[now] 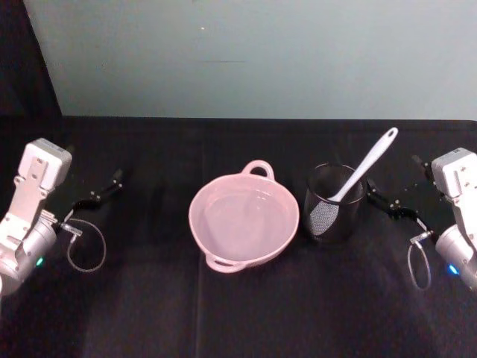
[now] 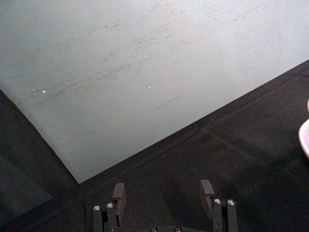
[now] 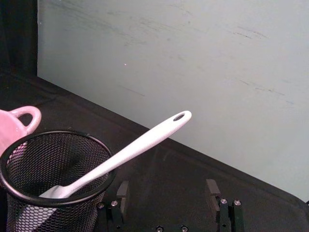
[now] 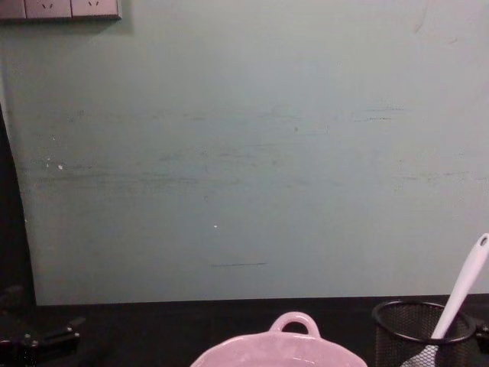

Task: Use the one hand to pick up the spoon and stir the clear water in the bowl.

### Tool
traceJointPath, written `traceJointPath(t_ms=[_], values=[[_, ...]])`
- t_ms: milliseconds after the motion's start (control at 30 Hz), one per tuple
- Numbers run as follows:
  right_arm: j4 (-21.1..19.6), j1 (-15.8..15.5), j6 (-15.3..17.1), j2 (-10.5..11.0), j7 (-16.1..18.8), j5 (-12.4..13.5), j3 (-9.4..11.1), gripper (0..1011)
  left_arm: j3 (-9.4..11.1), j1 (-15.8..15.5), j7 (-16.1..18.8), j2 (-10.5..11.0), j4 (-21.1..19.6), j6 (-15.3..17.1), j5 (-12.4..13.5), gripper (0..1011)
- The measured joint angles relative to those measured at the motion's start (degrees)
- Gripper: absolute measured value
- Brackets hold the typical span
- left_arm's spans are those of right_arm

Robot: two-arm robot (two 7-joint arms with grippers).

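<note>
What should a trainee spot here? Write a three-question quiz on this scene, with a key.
1. Fill in: the spoon stands in the mesh ____ to the robot's right of the bowl.
2. Choose: the right gripper is A. open and empty; B. shut on the spoon; C. inside the bowl.
3. True or false: the left gripper is open and holds nothing.

Key: 1. cup; 2. A; 3. true.
</note>
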Motion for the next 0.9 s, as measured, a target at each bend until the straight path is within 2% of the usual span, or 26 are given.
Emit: traceJointPath(t_ms=[900], values=[[0.00,0.00,0.00,0.00,0.00,0.00,0.00,1002,0.00,0.00,0.00,0.00,0.00,0.00,0.00,1011]])
